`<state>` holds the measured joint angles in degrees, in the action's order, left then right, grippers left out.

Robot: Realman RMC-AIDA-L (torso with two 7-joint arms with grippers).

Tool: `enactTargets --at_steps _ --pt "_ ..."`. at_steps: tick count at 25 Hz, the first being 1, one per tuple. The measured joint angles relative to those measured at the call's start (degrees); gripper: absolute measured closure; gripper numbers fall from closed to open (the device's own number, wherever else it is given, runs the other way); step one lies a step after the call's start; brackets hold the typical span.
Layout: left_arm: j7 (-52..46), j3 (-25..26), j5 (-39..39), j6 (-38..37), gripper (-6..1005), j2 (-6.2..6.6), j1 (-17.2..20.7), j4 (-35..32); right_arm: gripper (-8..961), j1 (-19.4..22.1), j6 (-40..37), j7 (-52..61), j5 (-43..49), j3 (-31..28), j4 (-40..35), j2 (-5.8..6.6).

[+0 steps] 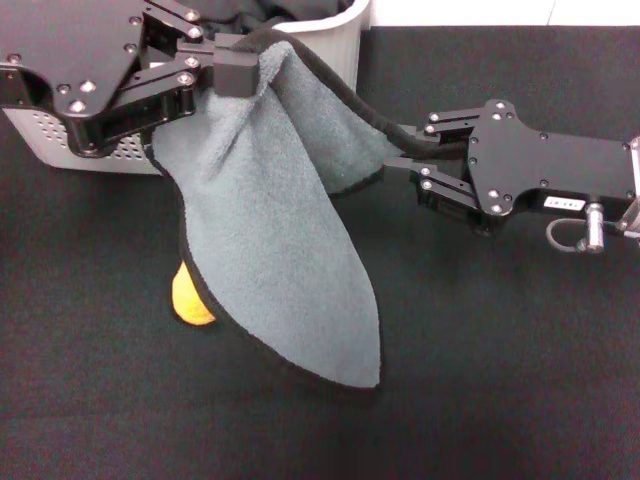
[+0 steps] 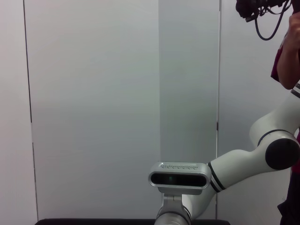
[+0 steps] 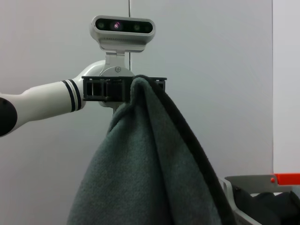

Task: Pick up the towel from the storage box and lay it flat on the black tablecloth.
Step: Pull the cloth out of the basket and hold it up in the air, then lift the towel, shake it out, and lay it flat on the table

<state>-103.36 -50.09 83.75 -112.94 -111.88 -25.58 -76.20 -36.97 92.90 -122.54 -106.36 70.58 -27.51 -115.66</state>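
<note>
The grey-green towel (image 1: 270, 230) with its black border hangs in the air between my two grippers, and its long lower tip droops onto the black tablecloth (image 1: 500, 350). My left gripper (image 1: 238, 72) is shut on the towel's top corner, in front of the light grey storage box (image 1: 335, 45). From the right, my right gripper (image 1: 398, 150) is closing on the towel's bordered edge; the fabric hides its fingertips. The right wrist view shows the towel (image 3: 150, 178) draped from the left gripper (image 3: 136, 86). No towel appears in the left wrist view.
A bit of the towel's orange back side shows behind its hanging grey side. Dark cloths (image 1: 260, 12) fill the storage box. The tablecloth stretches wide to the front and right. The left wrist view shows a wall, my right arm (image 2: 262, 150) and a person at the right edge.
</note>
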Motion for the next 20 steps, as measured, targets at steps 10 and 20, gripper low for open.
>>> enactTargets --at_steps 10,20 --pt "0.0 0.0 0.0 0.1 947 0.00 0.1 0.0 863 0.1 0.0 -2.9 0.0 0.0 0.0 -0.07" --pt "1.1 0.0 1.5 0.1 943 -0.01 -0.1 4.5 946 0.4 0.1 -3.0 -0.4 -0.7 0.0 -0.17"
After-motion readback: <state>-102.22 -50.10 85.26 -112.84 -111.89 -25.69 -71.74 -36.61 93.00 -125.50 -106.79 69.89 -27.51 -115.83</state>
